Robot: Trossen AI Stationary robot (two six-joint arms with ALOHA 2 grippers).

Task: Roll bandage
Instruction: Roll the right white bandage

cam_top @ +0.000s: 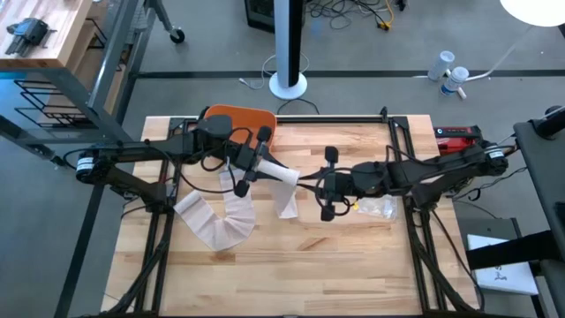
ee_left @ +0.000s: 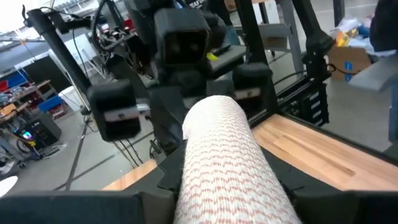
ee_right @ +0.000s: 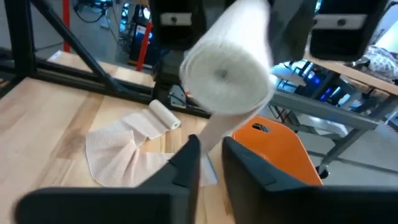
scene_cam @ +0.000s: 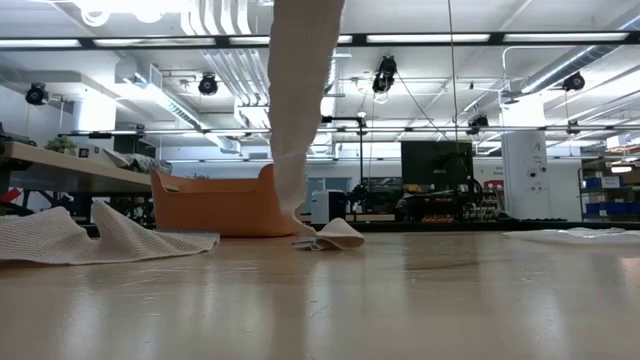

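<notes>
- Bandage roll [cam_top: 275, 171] held up above mid-counter, between the two arms; its rolled end faces the right wrist camera [ee_right: 227, 76].
- Left gripper [cam_top: 250, 162] clamps the roll, jaws closed on it.
- Loose bandage tail [cam_top: 221, 221] drops from the roll and lies folded on the wooden counter [cam_top: 353, 265], toward the left side; in the low view it hangs as a white strip [scene_cam: 296, 110].
- Right gripper [cam_top: 327, 183] sits just beside the roll's free end, jaws nearly closed with a narrow gap, nothing held between them.
- Orange bin [cam_top: 240, 118] at the counter's far edge, behind the left arm.
- Second small roll [ee_right: 163, 114] lies on the counter near the loose cloth.
</notes>
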